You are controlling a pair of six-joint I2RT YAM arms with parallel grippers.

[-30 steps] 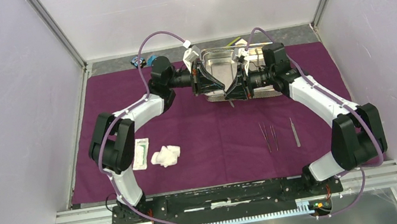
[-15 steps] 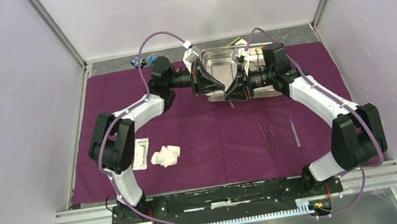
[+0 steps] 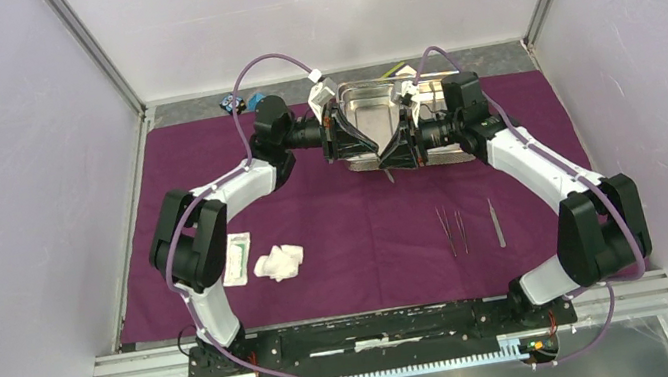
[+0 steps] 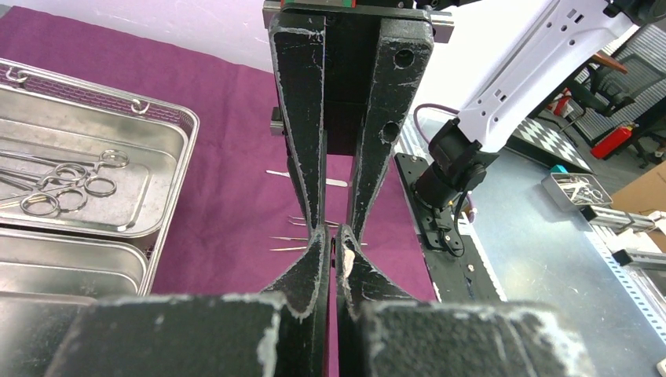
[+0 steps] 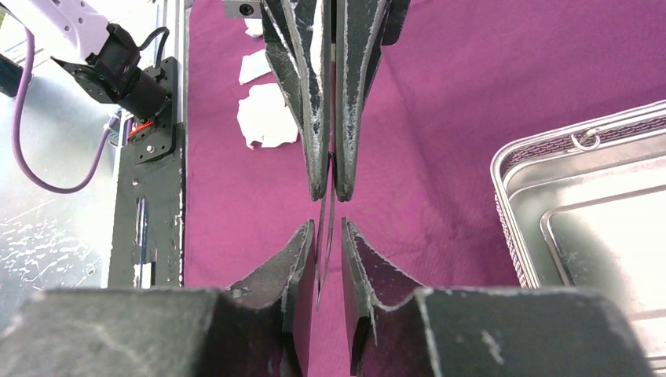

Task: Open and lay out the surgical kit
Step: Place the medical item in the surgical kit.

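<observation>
Purple cloth (image 3: 368, 234) is spread over the desk (image 3: 491, 55), between lilac walls (image 3: 8, 200); steel instrument (image 5: 327, 212) clamped in left pincer (image 5: 331, 192), right pincer (image 5: 327, 226) narrowly parted.

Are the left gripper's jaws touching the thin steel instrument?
Touching: right wrist view shows the left gripper with jaws clamped on the thin steel instrument.

Pale lilac walls (image 3: 0, 150) closed in the workspace on three sides, joined at the back corners by slanting aluminium posts (image 3: 93, 49). A grey tabletop (image 3: 186, 109) showed as a strip along the far edge, and a slotted metal rail (image 3: 379, 369) ran along the near one. The light was soft and even. In the left wrist view a scuffed metal bench (image 4: 534, 236) (it caught a dull glare) stretched toward a red extinguisher (image 4: 615, 144) and a cardboard box (image 4: 648, 184).
</observation>
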